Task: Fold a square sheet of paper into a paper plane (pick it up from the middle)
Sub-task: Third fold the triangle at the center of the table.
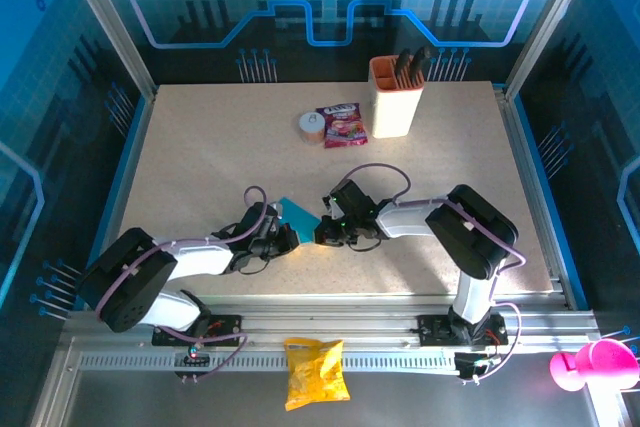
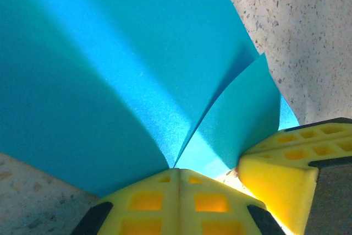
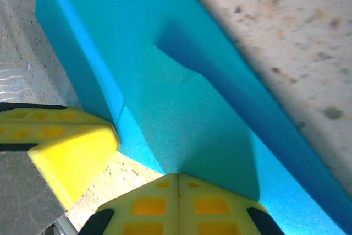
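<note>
The square sheet of paper (image 1: 298,214) is bright cyan-blue and lies mid-table, partly lifted between the two arms. My left gripper (image 1: 289,238) is shut on its near edge. In the left wrist view the yellow fingertips (image 2: 177,170) pinch the paper (image 2: 110,70) where a crease and a raised flap meet. My right gripper (image 1: 322,232) is shut on the same near edge just to the right. Its closed tips (image 3: 178,176) bite the sheet (image 3: 181,97), which bends upward along a fold. The two grippers sit almost touching. The paper plane is not yet finished.
A beige holder cup (image 1: 395,97) with dark tools stands at the back. A pink-red snack packet (image 1: 342,125) and a small round roll (image 1: 312,125) lie beside it. A yellow snack bag (image 1: 315,372) lies on the front rail, and a pink object (image 1: 590,362) sits at the lower right.
</note>
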Controlling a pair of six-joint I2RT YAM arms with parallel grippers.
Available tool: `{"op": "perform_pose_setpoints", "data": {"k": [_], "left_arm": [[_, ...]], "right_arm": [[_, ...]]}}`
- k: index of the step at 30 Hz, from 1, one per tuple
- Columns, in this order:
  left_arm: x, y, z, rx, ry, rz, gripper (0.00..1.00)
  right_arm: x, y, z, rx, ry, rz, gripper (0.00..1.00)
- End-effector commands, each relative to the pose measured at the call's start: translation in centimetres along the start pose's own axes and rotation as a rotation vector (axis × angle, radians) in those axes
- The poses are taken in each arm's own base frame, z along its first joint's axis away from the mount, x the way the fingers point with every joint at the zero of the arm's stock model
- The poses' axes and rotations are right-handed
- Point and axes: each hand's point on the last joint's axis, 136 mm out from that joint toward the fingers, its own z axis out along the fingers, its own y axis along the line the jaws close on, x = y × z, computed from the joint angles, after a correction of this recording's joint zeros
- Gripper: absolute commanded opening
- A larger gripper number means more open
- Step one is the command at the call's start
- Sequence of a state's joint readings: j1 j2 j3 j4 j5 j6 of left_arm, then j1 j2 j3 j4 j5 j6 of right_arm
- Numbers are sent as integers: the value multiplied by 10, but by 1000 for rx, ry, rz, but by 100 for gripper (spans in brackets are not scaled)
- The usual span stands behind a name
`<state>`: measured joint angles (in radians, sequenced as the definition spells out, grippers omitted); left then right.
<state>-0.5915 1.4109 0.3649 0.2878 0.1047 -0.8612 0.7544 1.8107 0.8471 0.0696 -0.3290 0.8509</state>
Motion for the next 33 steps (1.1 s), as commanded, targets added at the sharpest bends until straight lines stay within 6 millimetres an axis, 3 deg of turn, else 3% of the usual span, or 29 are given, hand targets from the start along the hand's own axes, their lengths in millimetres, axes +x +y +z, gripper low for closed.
{"op": "perform_pose_setpoints", "data": {"k": [1,11,17,22,24,28,33], "left_arm": [[30,63,1,-230,95,-23,0],[30,63,3,-237,104,-19,0],[29,62,3,-236,106,-11,0],[27,54,3,-219,119,30,0],[26,48,2,-209,134,60,0],[29,37,1,-186,177,115,0],[37,28,-4,-166,202,136,0]], "right_arm": [[6,-49,-10,128,11,71,0],[0,-78,-32,108,-25,149,0],[3,-105,-41,128,-18,216,0],[8,-122,-66,139,-76,284,0],[8,-117,-79,156,-96,262,0],[4,-86,-93,150,-103,149,0],[-4,-29,-80,102,-59,-29,0]]}}
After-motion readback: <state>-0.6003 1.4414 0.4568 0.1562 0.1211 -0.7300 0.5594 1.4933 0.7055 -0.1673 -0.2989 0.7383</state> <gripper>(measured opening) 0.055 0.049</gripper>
